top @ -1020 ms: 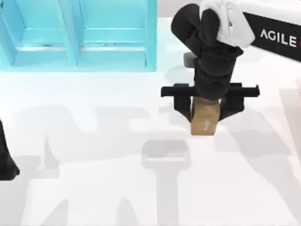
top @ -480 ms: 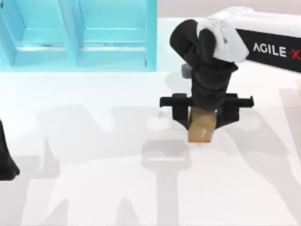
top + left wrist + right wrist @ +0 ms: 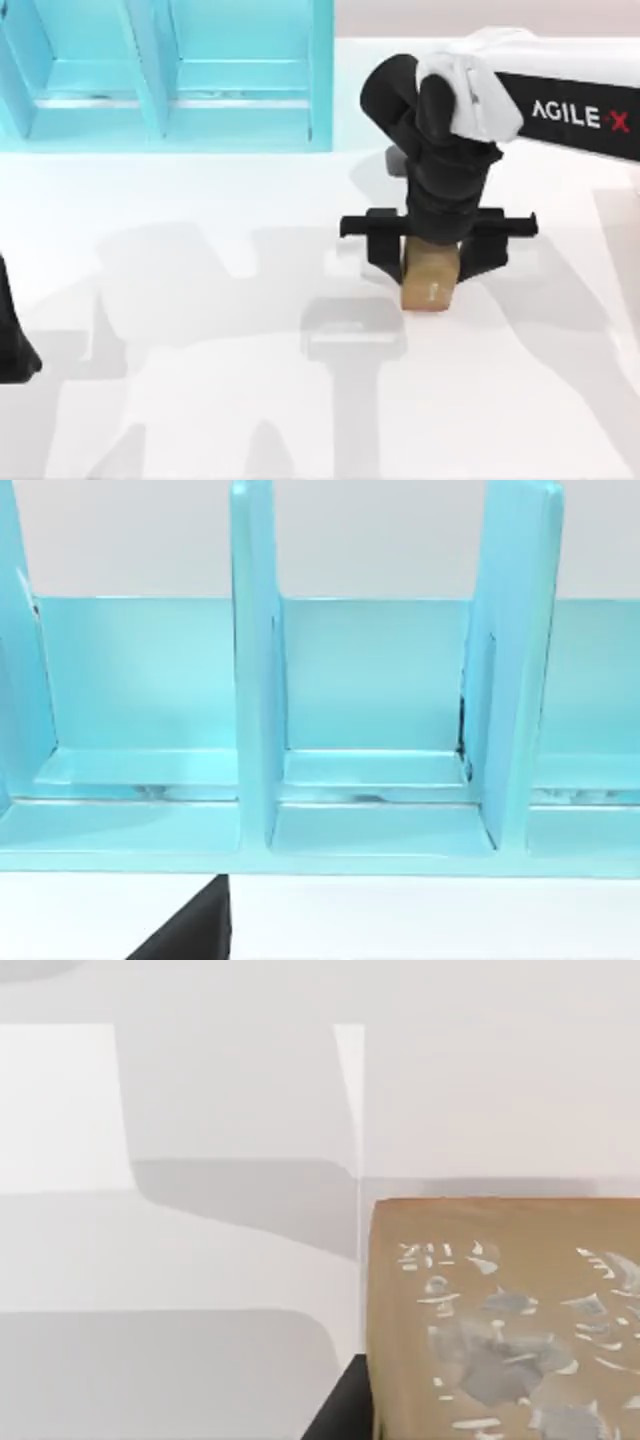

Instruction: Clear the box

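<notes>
The right end effector [image 3: 432,262] has been lowered with the tan block [image 3: 430,283].
The block is pinched outside the blue box [image 3: 165,75], seemingly near the surface [image 3: 200,380]; release remains.

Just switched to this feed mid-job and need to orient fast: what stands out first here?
The right gripper hangs over the white table right of centre, shut on a tan cardboard-coloured block with pale markings on its face. At the table's far left stands a turquoise compartmented rack, its bays open. The left arm is parked at the left edge.
</notes>
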You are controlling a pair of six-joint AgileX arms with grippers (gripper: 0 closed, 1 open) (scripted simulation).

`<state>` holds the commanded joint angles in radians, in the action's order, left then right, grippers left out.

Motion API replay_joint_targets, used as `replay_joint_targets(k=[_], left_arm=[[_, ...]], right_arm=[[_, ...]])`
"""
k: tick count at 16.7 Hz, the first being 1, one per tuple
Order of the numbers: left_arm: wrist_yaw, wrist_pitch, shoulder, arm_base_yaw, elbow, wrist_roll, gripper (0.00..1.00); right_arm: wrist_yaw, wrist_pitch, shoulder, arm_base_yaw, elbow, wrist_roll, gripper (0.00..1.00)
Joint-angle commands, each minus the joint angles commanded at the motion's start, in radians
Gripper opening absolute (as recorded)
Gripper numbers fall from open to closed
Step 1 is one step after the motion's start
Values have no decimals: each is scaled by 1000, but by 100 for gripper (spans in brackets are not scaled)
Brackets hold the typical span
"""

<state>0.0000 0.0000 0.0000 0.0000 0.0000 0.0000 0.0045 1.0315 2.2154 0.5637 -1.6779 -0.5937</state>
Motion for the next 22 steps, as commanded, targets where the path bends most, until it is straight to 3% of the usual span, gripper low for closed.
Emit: replay_joint_targets(k=[10, 22], left_arm=[[0, 0, 0, 0, 0, 0, 100], [0, 0, 0, 0, 0, 0, 100]], right_arm=[[0, 0, 0, 0, 0, 0, 98], [0, 39, -3, 0, -35, -1, 100]])
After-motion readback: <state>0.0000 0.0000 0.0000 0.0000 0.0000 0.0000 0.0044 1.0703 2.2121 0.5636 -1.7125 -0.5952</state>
